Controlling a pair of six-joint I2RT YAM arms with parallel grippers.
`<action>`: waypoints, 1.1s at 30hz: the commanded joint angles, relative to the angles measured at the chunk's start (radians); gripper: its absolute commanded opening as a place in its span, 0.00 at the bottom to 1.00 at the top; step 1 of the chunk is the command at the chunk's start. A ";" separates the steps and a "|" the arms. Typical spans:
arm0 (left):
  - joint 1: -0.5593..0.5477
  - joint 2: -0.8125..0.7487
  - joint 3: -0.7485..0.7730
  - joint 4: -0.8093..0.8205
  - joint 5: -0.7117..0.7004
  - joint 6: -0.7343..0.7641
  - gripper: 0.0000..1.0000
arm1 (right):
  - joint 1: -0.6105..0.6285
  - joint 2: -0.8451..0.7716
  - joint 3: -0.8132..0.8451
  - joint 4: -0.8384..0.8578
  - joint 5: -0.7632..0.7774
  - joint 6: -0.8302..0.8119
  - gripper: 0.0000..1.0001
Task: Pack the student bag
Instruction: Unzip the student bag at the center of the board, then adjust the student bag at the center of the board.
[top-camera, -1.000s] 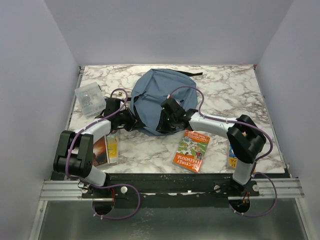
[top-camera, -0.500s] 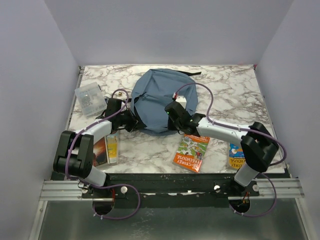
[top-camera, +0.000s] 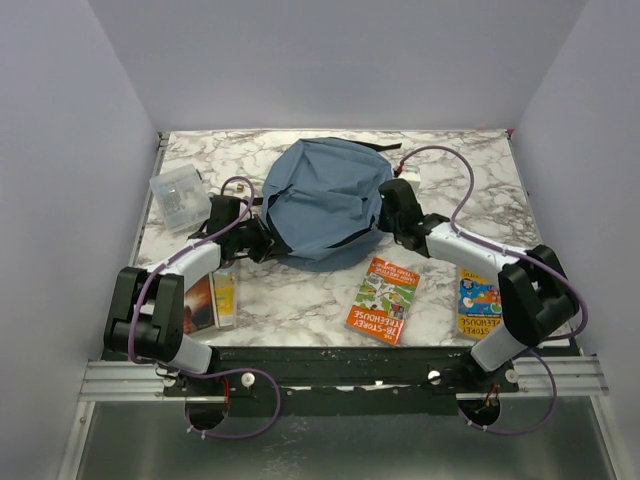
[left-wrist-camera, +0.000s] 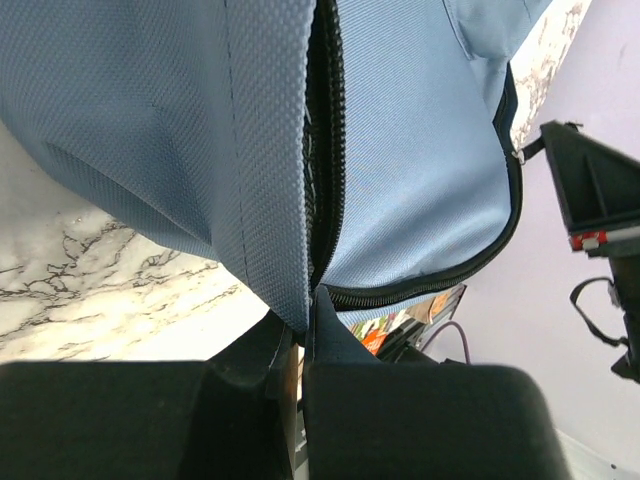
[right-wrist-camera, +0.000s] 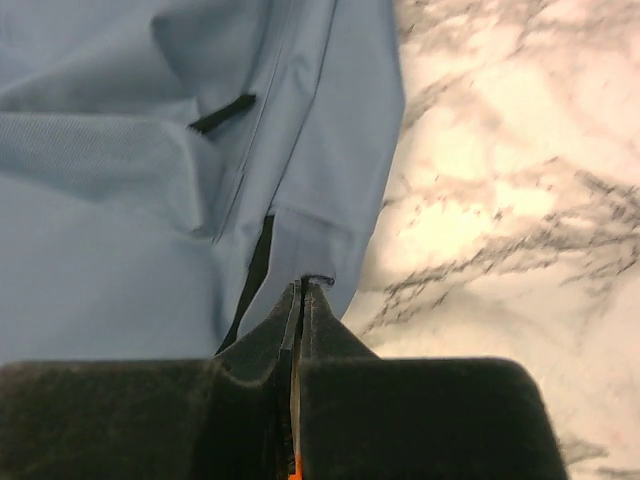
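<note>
The student bag (top-camera: 322, 195), dusty-blue fabric, lies at the middle back of the marble table. My left gripper (top-camera: 266, 242) is shut on its lower left edge; in the left wrist view the fingertips (left-wrist-camera: 326, 318) pinch the blue cloth beside the black zipper (left-wrist-camera: 324, 150), which gapes open. My right gripper (top-camera: 384, 206) is at the bag's right edge. In the right wrist view it (right-wrist-camera: 303, 285) is shut on a small dark tab at the end of the zipper slit (right-wrist-camera: 256, 268). A dark open zipper line runs along the bag's lower right (top-camera: 352, 230).
A clear plastic box (top-camera: 180, 196) stands at the left. An orange book (top-camera: 383, 298) lies in front of the bag, and another colourful book (top-camera: 478, 300) lies under the right arm. A dark book (top-camera: 199, 304) and a yellow item (top-camera: 226, 296) lie near the left arm's base.
My right gripper has closed and travelled from the bag's lower middle round to its right edge, leaving an open zipper line behind it. The left gripper has held its grip in place.
</note>
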 joint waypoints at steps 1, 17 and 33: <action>0.019 0.010 -0.001 -0.051 0.004 0.041 0.00 | -0.068 0.053 0.004 0.113 0.115 -0.169 0.01; -0.004 0.005 -0.019 -0.023 0.105 0.045 0.03 | -0.037 -0.069 0.101 -0.179 -0.384 -0.305 0.44; 0.081 -0.191 -0.114 -0.047 0.072 0.026 0.75 | 0.274 0.094 0.149 -0.077 -0.534 -0.290 0.50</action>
